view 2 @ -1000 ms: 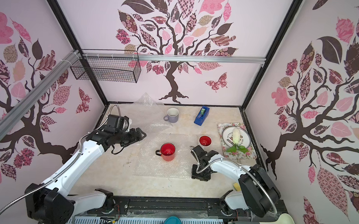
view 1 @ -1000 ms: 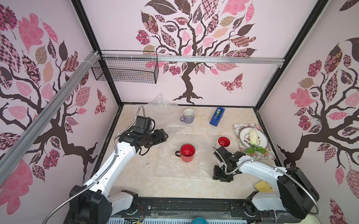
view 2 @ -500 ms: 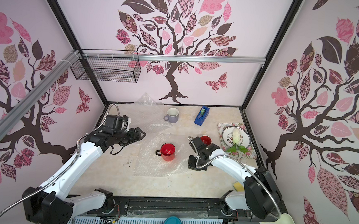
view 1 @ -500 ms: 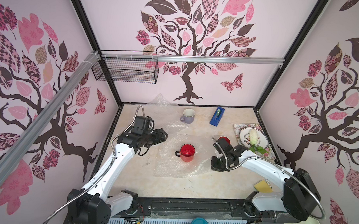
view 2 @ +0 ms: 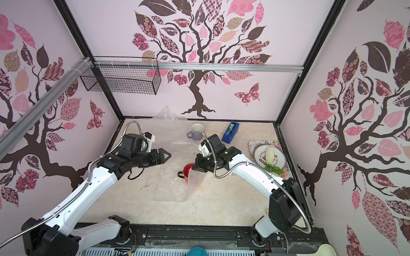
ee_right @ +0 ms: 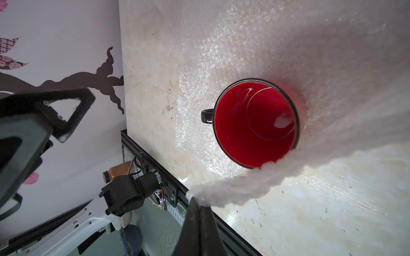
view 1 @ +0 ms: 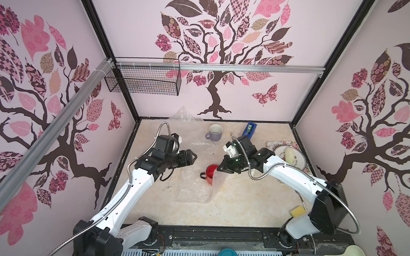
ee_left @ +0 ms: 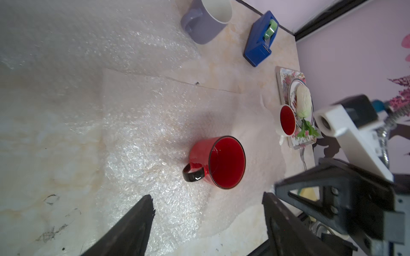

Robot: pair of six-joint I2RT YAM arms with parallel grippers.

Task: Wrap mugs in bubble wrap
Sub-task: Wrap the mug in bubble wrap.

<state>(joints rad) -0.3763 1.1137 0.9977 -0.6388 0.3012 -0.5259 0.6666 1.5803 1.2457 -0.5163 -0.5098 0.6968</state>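
Nearest the robot's base, a bubble wrap sheet [view 1: 194,187] is spread flat on the table, and the red mug [view 1: 211,174] has been stood upright on its far half with the dark handle pointed toward the left arm's side. The sheet's edge on the side away from the handle is pinched in the right gripper [ee_right: 195,199], jaws fully closed on a bunched bit of wrap, and it's lifted up against the mug's wall to about rim height, so a first fold looks to be just getting started. The left gripper [ee_left: 208,199] is held above the sheet on the handle side, jaws spread wide and nothing gripped. A bit farther back, the white mug [ee_left: 287,120] with the red inside can be seen in the left wrist view, bare on the table right next to the plate [view 1: 279,153]; it's hidden behind the right arm in both top views. Farthest back, the lavender mug [view 1: 214,132] is parked bare too, beside a second sheet [view 1: 185,115] crumpled up against the back wall (whether its edge is touched can't be told), with the blue tape dispenser [view 1: 249,130] near it. So honestly not much is done: no mug is wrapped, one is barely begun, two aren't touched, and nothing's been taped.
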